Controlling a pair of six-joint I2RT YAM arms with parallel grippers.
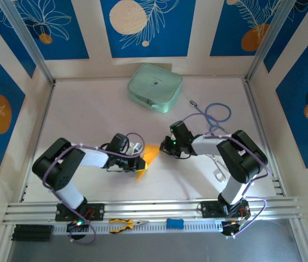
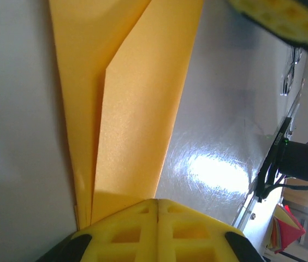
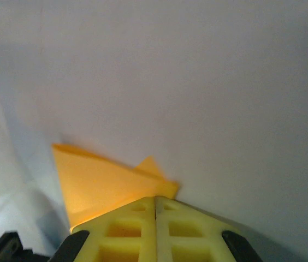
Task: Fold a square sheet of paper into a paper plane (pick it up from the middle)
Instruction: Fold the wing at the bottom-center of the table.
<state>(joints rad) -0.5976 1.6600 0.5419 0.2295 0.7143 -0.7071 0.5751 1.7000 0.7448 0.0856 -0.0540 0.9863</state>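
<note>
From above, you see the small orange-handled pliers (image 1: 122,225) lying on the rail at the near edge, left of centre; just above them your left gripper (image 1: 141,164) reaches rightward over the white tabletop (image 1: 88,109). Its tip meets the near end of the orange-yellow paper sheet (image 1: 149,155), which lies flat mid-tabletop, folded to a taper and slanted from near-left to far-right. The top camera cannot show you the fingers; the left wrist camera does: the left gripper (image 2: 158,210) has its yellow fingers (image 2: 126,234) clenched, pad to pad, with a clean seam. The orange-yellow paper sheet (image 2: 132,109) runs away from them with a lengthwise crease and overlapping layers, a detail the overhead view loses; you cannot tell whether any layer is nipped. A yellow tip of the other arm shows at that view's top right corner.

Further right from above, the pale green rounded-square case (image 1: 155,87) sits at the far side, well apart from the paper; your right gripper (image 1: 162,147) touches the sheet's far end. Its own camera shows the right gripper (image 3: 155,204) clenched likewise, fingers (image 3: 187,229) together, the orange-yellow paper sheet (image 3: 99,183) spreading left from under the tips with one small corner raised. A blue-grey looped cable (image 1: 217,114) lies far right.
</note>
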